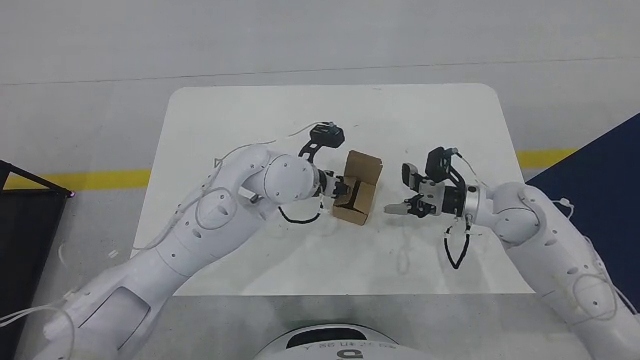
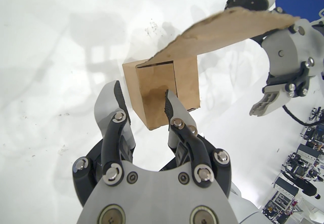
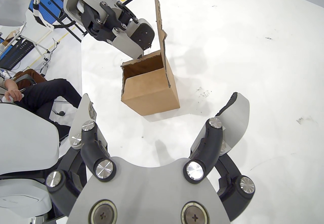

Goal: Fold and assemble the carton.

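Right gripper [image 3: 161,99]: closest to me in its own wrist view. I read the jaws as spread wide with nothing in them. It hangs near the carton [image 3: 152,90], on the side facing the table's right edge, and there is clear space between them.
Left gripper [image 2: 143,93]: partly open, not clamped on anything. I see it at the carton's side toward the table's left edge, with the fingers straddling a corner of that wall. One fingertip [image 3: 138,56] touches the top rim there.
Carton: brown cardboard, standing upright on its base at about the middle of the table [image 1: 250,130], between the two grippers. Its top is open and I can look down into the hollow.
Flap [image 3: 159,15]: one long flap stands up from the rim on the side toward the table's far edge. It is unfolded and its edge is ragged.
Table: white, with a few dark scuff marks near the carton.
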